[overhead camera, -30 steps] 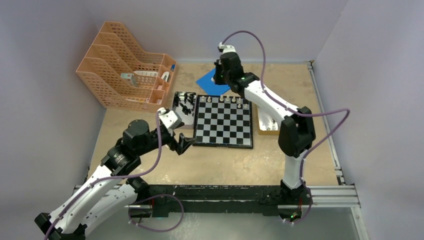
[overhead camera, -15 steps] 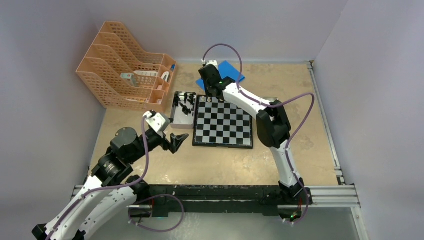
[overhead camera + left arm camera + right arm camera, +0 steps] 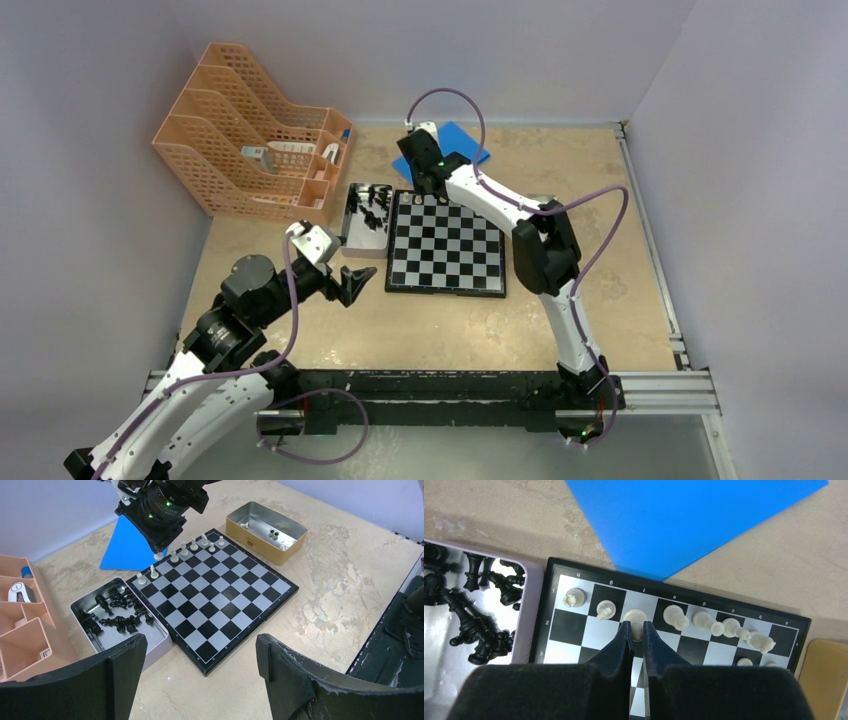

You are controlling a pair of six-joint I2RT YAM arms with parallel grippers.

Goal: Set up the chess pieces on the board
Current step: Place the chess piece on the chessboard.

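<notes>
The right gripper is clenched on a white chess piece, seating it in the board's edge row between neighbours either side. The left gripper hangs released and empty, apparently waiting.

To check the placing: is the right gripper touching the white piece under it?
Touching. In the right wrist view the right gripper pinches the white piece between both fingertips, no gap.

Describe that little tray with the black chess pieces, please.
A shallow rectangular tray with rounded corners, apparently metal, silvery and shiny inside. It lies flat on the table, close along the left side of the chessboard. A loose jumble of black chess pieces lies inside, covering much of its floor.
</notes>
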